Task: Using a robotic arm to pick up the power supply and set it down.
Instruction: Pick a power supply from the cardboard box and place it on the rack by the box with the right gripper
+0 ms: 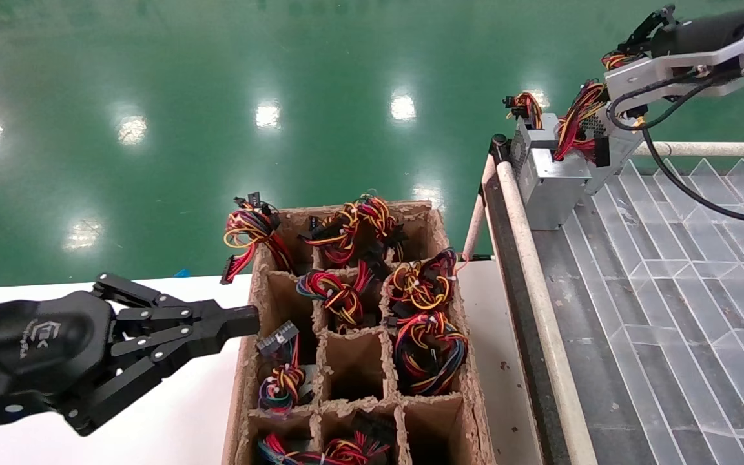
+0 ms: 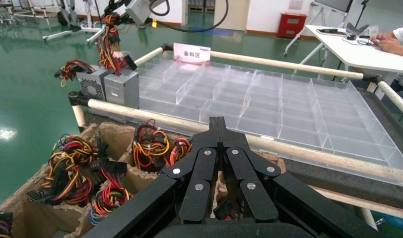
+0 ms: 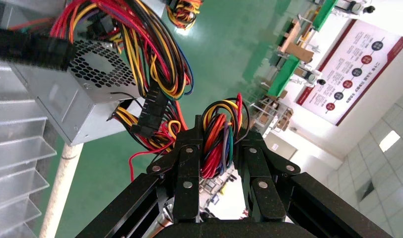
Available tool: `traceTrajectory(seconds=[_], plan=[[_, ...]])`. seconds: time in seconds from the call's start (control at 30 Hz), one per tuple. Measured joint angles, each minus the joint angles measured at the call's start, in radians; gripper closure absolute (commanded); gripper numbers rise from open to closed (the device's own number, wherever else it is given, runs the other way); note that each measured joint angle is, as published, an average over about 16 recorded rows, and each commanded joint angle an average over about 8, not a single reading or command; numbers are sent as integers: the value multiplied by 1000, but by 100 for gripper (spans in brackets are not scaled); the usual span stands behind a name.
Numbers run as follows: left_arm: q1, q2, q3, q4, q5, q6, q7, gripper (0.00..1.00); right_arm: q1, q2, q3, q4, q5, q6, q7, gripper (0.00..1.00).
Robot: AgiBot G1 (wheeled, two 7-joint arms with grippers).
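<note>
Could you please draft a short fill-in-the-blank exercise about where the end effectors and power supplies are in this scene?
1. The right end effector is shut on a bundle of ____.
2. The left end effector is shut and points toward the ____ box of compartments.
3. Two power supplies stand at the corner of the clear ____.
4. The floor beyond the table is ____.

Missing words: wires; cardboard; tray; green

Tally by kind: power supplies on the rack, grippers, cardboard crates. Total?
Power supplies on the rack: 2
Grippers: 2, left gripper shut, right gripper shut on wires
Cardboard crate: 1
Total: 5
</note>
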Motion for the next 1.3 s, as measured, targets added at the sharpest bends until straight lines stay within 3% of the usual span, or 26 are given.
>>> traceTrajectory(seconds=[0.5, 0.53, 0.57, 0.77, 0.8, 1.3], plan=[[0, 0, 0, 0, 0, 0, 0, 100, -24, -23, 9, 4, 12, 3, 7, 100], [0, 0, 0, 0, 0, 0, 0, 100, -25, -25, 10, 3, 15, 1, 9, 96], [0, 0, 0, 0, 0, 0, 0, 100, -26, -26, 12, 3, 17, -1, 12, 85], [0, 0, 0, 0, 0, 0, 0, 100, -30, -32, 23, -1, 32, -11, 29, 10], [0, 0, 0, 0, 0, 0, 0, 100, -30, -32, 24, -2, 34, -13, 32, 2], [0, 0, 0, 0, 0, 0, 0, 100, -9, -45, 27, -3, 39, -41, 71, 0]])
